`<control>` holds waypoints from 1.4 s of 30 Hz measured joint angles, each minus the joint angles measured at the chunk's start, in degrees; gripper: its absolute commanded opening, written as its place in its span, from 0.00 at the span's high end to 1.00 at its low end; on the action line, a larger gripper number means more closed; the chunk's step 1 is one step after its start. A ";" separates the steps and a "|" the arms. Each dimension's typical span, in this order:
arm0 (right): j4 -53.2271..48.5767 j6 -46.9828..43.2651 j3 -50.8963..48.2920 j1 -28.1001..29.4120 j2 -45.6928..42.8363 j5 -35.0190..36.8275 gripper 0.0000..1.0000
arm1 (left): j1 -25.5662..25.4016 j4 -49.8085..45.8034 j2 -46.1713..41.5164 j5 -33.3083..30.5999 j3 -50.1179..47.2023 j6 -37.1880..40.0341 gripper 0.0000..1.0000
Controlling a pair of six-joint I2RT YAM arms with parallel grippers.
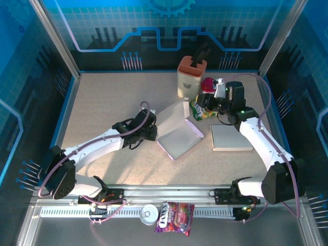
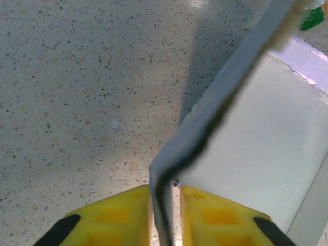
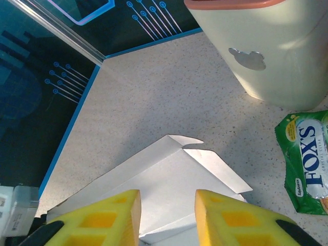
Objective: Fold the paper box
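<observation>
Bare table (image 1: 102, 102) left of and behind the box (image 1: 179, 139), container (image 1: 189, 79) and candy bag (image 1: 198, 110) crowding its far-right corner, flat card (image 1: 230, 137) just right.

paper box (image 1: 179, 137) | white, lilac edges | partly folded, base flat, one flap raised | centre of table (image 1: 102, 107)

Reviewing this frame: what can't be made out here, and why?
- Left wrist: the paper box wall pinched in the left gripper is blurred, too near the lens.
- Right wrist: the cream container loses its top to the upper edge; the candy bag runs off the right edge.
- Top view: the red object is partly hidden by the right arm.
</observation>
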 measured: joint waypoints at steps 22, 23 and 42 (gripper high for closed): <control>1.18 -16.57 -9.05 -0.04 -4.52 -2.58 0.58 | 12.28 -6.62 4.35 15.26 7.80 19.76 1.00; 1.18 -18.14 -9.57 -0.04 -4.13 -2.60 0.58 | 12.81 -6.80 5.62 16.02 8.83 20.63 1.00; 1.01 -34.05 -2.56 -0.02 15.26 -3.91 0.59 | 13.11 -6.67 13.92 15.19 13.90 29.18 1.00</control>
